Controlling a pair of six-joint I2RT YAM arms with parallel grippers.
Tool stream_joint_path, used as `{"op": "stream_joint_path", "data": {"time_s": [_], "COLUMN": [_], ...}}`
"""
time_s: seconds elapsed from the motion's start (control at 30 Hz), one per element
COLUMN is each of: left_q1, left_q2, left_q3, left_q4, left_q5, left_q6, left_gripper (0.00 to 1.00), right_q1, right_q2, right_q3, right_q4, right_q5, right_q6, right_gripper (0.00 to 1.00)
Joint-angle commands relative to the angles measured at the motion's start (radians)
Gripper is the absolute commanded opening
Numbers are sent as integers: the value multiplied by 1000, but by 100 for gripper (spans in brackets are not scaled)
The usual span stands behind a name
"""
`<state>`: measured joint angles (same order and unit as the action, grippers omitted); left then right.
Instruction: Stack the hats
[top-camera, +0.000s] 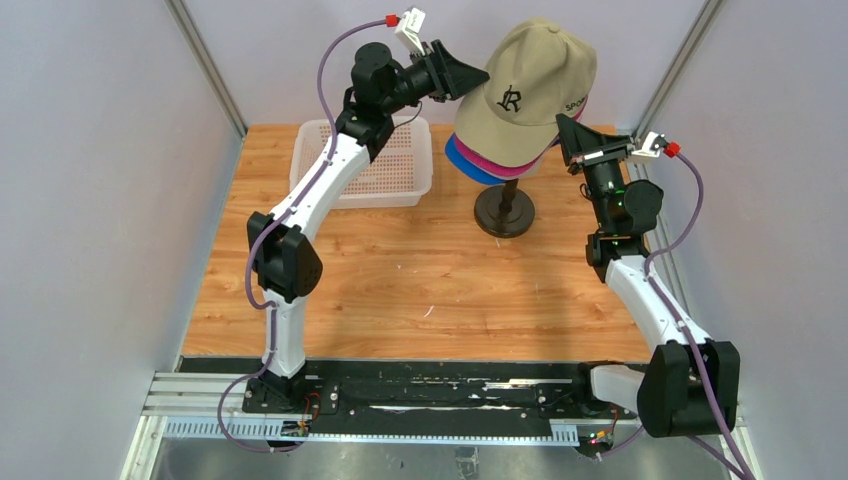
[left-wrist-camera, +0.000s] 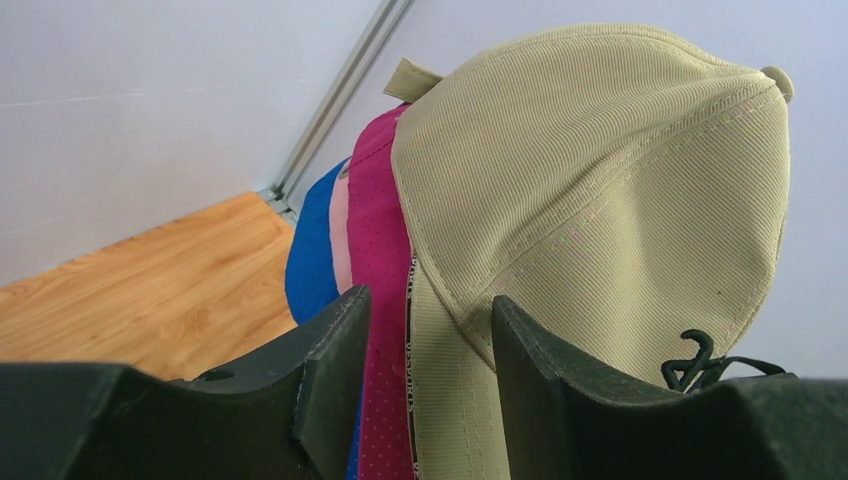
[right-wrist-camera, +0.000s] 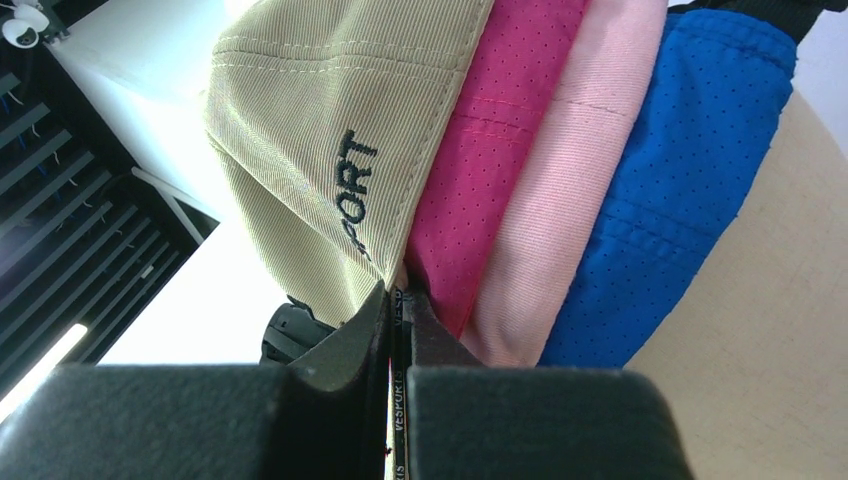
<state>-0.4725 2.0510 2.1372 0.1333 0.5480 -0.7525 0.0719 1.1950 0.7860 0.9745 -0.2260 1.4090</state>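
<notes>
Stack: the khaki cap (top-camera: 525, 85) is on top, sitting over the mannequin head (right-wrist-camera: 760, 330) at 12 o'clock of the table (top-camera: 420, 290). Under its rim, from outside in, I see the magenta cap (right-wrist-camera: 490, 130), the light pink cap (right-wrist-camera: 570, 180) and the royal blue cap (right-wrist-camera: 680, 180). The blue lies against the head. The edges overlap in parallel, each showing a band past the one above it. In the top view, blue and magenta brims stick out at the stack's 7 o'clock, below the khaki brim.

My right gripper (right-wrist-camera: 398, 320) is at the stack's 4 o'clock. Its jaws are closed to a sliver on the khaki cap's lower edge, and a lettered band of that rim runs between the fingers (right-wrist-camera: 350, 340). The magenta edge is just beside the pinch, at 1 o'clock of the tips in the wrist view.

My left gripper (left-wrist-camera: 425, 340) is at the stack's 9 o'clock, up at crown height. Its jaws are part open, with the magenta rim and the khaki rim both in the gap. The 9 o'clock finger fronts magenta and the 3 o'clock finger fronts khaki. I cannot tell whether the pads bear on the fabric.

Room: the back wall (top-camera: 440, 40) is close behind the stack at 12 o'clock, and the side wall (top-camera: 780, 200) is near my right arm at 3 o'clock. The white basket (top-camera: 370, 170) is at 10 o'clock of the table, partly under my left forearm and apart from the stand base (top-camera: 504, 212). Bare wood runs from that base toward 6 o'clock, up to the rail (top-camera: 400, 395) carrying my arm bases.
</notes>
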Motion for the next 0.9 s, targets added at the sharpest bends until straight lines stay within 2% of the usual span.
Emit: {"op": "stream_joint_path", "data": {"time_s": [0.0, 0.33, 0.5, 0.67, 0.87], "left_q1": [6, 7, 11, 19, 25], "left_q2": [19, -14, -73, -139, -195], "left_q3": [-4, -11, -7, -2, -2], "left_q4": [-7, -77, -161, -259, -356], "left_q5": [1, -52, -142, -249, -342], "left_q6": [10, 68, 152, 228, 280], "left_gripper": [52, 53, 55, 57, 58], "right_q1": [19, 19, 19, 19, 18], "right_q2": [-8, -9, -33, -79, -165], "right_q3": [-37, -13, 13, 32, 30], "right_q4": [-185, -191, -211, -263, -324], "right_q5": [35, 9, -3, 8, 37], "right_q6": [-60, -88, -135, -189, -247], "right_gripper": [1, 1, 15, 40, 52]}}
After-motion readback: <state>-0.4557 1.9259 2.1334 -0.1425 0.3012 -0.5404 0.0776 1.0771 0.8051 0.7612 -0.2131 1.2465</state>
